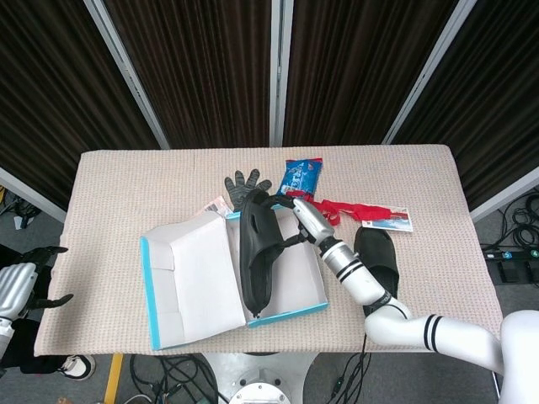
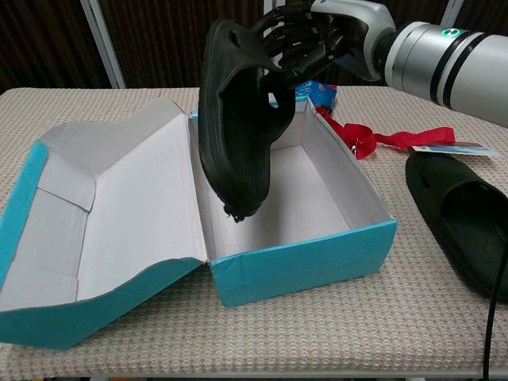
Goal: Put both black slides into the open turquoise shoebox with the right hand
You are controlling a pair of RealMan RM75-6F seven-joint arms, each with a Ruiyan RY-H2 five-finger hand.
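My right hand [image 1: 305, 217] [image 2: 311, 40] grips one black slide [image 1: 257, 255] [image 2: 236, 127] by its strap and holds it tilted, heel down, above the left part of the open turquoise shoebox [image 1: 286, 313] [image 2: 305, 259]. The slide's lower end hangs above the box near its hinge side. The second black slide [image 1: 378, 261] [image 2: 460, 228] lies flat on the table to the right of the box. My left hand [image 1: 18, 286] is open, off the table's left edge, and holds nothing.
The box's lid [image 1: 187, 282] [image 2: 103, 230] lies open to the left. A grey glove [image 1: 245, 188], a blue and red packet [image 1: 301, 177] [image 2: 316, 90] and a red lanyard with a card [image 1: 375, 215] [image 2: 413, 139] lie behind and right of the box.
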